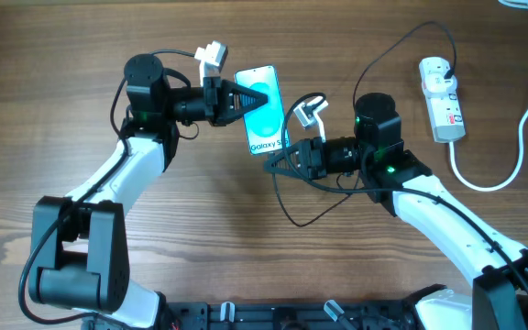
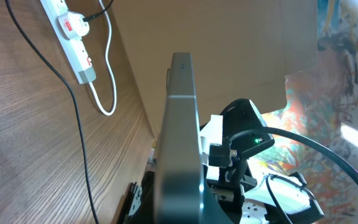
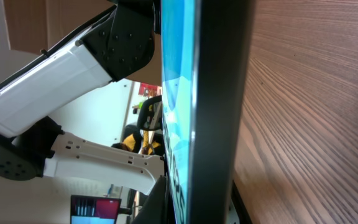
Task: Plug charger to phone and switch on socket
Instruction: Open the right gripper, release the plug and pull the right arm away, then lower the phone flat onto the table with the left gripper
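Observation:
The phone (image 1: 265, 103), cyan screen up, is off the table, held by my left gripper alone. My left gripper (image 1: 246, 99) is shut on its far end; in the left wrist view the phone's dark edge (image 2: 180, 137) runs out from the jaws (image 2: 179, 208). My right gripper (image 1: 279, 163) is shut on the cable's plug at the phone's near end, and the right wrist view shows the phone's edge (image 3: 219, 93) in front of the fingers (image 3: 216, 208). The charger's black cable (image 1: 401, 41) runs from the socket (image 1: 441, 99) to the right arm and loops below it. Its plug end is hidden.
The socket's white lead (image 1: 521, 137) curls along the right edge of the table. The socket (image 2: 73, 40), its white lead (image 2: 107, 74) and the black cable (image 2: 73, 112) also show in the left wrist view. A cardboard wall (image 2: 229, 43) stands behind the table.

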